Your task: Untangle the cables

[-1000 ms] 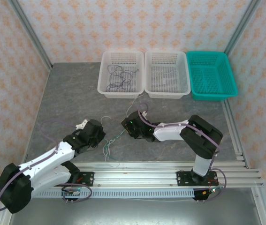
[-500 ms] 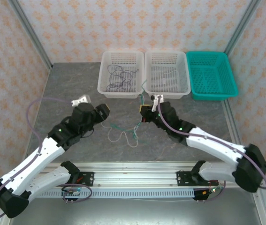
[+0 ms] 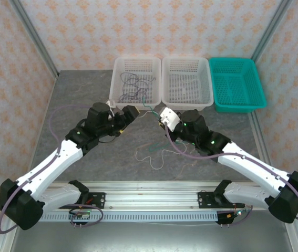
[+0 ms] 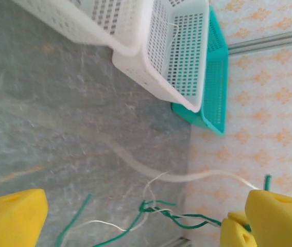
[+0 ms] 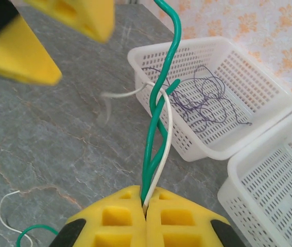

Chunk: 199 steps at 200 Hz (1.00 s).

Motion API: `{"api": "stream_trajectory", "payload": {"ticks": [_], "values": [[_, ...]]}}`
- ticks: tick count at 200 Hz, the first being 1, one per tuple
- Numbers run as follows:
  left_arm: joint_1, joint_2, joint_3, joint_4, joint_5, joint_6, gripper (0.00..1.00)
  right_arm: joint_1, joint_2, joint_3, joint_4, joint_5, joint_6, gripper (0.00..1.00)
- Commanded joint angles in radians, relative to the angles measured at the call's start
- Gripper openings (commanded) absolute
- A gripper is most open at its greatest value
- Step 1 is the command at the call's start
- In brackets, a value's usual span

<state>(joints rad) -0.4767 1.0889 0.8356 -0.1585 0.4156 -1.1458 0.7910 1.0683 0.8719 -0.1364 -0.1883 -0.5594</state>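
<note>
Left gripper (image 3: 127,114) wide open, holding nothing, just beside the left white basket (image 3: 116,97). Green cable (image 5: 158,128) and white cable (image 5: 167,131) hang twisted together between the arms. Their slack lies on the desk (image 3: 85,105). The right gripper (image 5: 146,199) is clenched on both. Suggest left grips one strand only, near the twist, then pull apart slowly.

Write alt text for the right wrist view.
The right gripper, jaws shut, pinches a green cable and a white cable twisted together above a grey table. Behind them, a white basket holds loose purple cable. The left gripper, jaws open, sits upper left.
</note>
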Motion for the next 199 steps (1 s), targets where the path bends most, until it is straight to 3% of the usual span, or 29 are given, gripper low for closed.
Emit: {"api": "stream_trajectory", "payload": {"ticks": [1, 53, 78, 96, 122, 140, 155, 170, 199], "values": [[0.01, 0.025, -0.105, 0.358, 0.086, -0.332, 0.99, -0.001, -0.02, -0.037, 0.09, -0.068, 0.01, 0.0], [0.013, 0.136, -0.153, 0.694, 0.1, -0.544, 0.99, -0.001, -0.036, -0.076, 0.117, -0.137, 0.054, 0.0], [0.02, 0.129, -0.114, 0.632, 0.113, -0.494, 0.98, -0.001, -0.058, -0.105, 0.151, -0.105, 0.073, 0.0], [0.055, 0.061, -0.052, 0.359, 0.104, -0.239, 0.97, -0.001, -0.073, -0.109, 0.175, -0.054, 0.116, 0.0], [0.042, -0.133, 0.067, -0.103, -0.191, 0.385, 0.96, -0.015, -0.091, -0.099, 0.169, -0.037, 0.194, 0.0], [0.033, -0.218, 0.038, -0.127, -0.231, 0.697, 0.96, -0.034, -0.101, -0.099, 0.172, -0.083, 0.243, 0.0], [0.028, -0.252, 0.004, -0.092, -0.134, 0.899, 0.97, -0.052, -0.101, -0.086, 0.162, -0.125, 0.271, 0.0], [0.004, -0.253, -0.002, -0.094, -0.071, 1.021, 0.97, -0.066, -0.093, -0.057, 0.132, -0.171, 0.294, 0.0], [-0.059, -0.2, 0.007, -0.101, -0.072, 1.198, 0.93, -0.073, -0.075, 0.007, 0.063, -0.265, 0.299, 0.0]]}}
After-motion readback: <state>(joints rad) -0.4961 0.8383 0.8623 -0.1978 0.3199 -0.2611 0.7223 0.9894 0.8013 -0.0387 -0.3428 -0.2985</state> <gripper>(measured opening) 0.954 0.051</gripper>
